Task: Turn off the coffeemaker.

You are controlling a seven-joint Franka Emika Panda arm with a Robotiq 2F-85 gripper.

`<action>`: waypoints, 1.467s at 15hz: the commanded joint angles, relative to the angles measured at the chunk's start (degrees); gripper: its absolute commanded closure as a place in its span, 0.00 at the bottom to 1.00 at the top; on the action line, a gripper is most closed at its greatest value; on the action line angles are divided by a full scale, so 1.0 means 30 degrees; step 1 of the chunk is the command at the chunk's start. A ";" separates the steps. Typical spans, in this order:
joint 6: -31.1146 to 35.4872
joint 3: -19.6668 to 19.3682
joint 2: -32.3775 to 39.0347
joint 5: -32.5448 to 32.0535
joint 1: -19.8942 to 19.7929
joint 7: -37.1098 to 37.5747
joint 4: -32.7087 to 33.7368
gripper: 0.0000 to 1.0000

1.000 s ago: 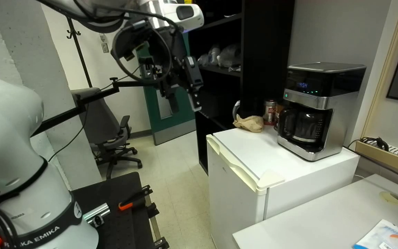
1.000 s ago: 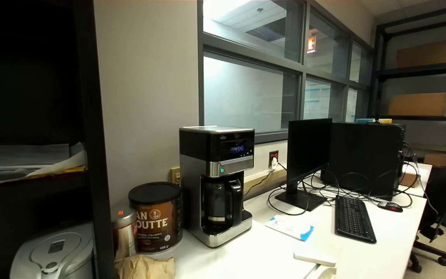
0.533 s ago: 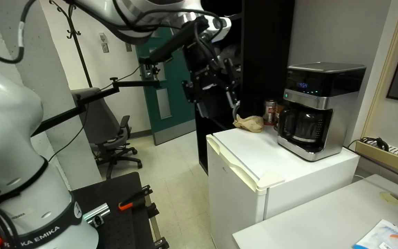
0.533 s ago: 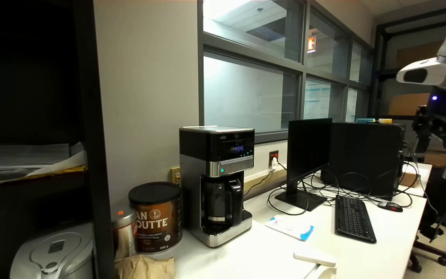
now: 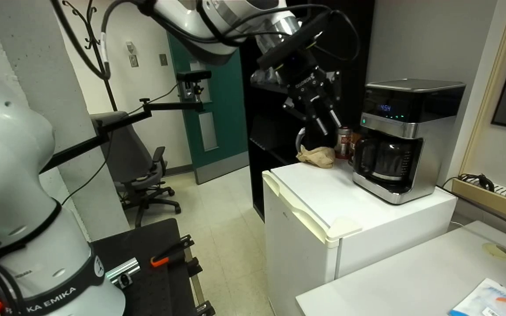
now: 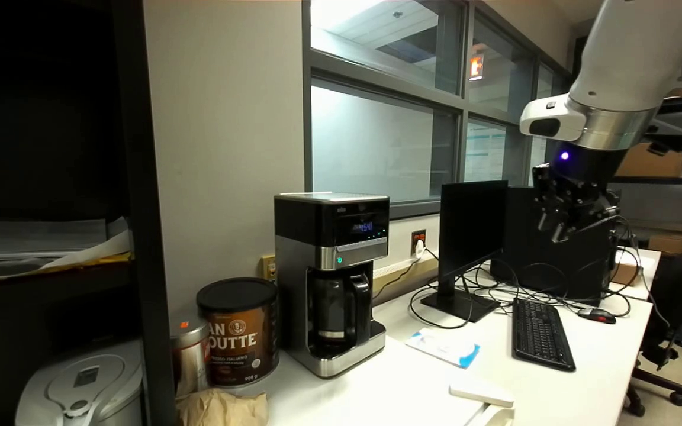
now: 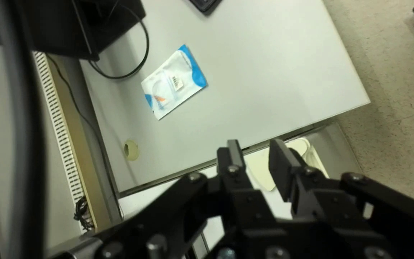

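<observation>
The coffeemaker [image 5: 439, 136] stands upright on the white mini-fridge, its carafe [image 6: 329, 307] in place. Its blue clock display [image 6: 362, 227] glows, and a green-lit button [image 6: 339, 260] shines on the silver band at the front. My gripper [image 5: 330, 126] hangs in the air above the fridge, in front of the machine and apart from it. Part-way apart, its fingers [image 7: 234, 158] have nothing between them in the wrist view. An exterior view also has the gripper [image 6: 550, 229] in front of the black computer tower, well off the machine's front.
On the mini-fridge [image 5: 305, 245] a crumpled brown bag [image 5: 316, 156] and a coffee can [image 6: 237, 331] sit beside the machine. A black shelf [image 5: 341, 57] rises behind. The desk [image 7: 264, 72] holds a packet [image 7: 174, 82], monitor [image 6: 472, 231] and keyboard [image 6: 541, 334].
The arm has swung across toward the coffeemaker, entering from the right in an exterior view. My gripper's fingers have drawn closer together. The coffeemaker has not moved, and its lights are still on.
</observation>
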 commanded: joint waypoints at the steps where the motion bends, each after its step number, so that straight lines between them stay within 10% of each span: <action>1: 0.2192 -0.0507 0.2352 -0.1988 0.0262 -0.1824 0.1918 0.99; 12: 1.0053 -0.0375 0.7412 -0.8071 0.0229 -0.1502 0.4751 1.00; 22: 1.2180 -0.0633 1.1448 -1.6198 0.0983 0.3133 0.9812 1.00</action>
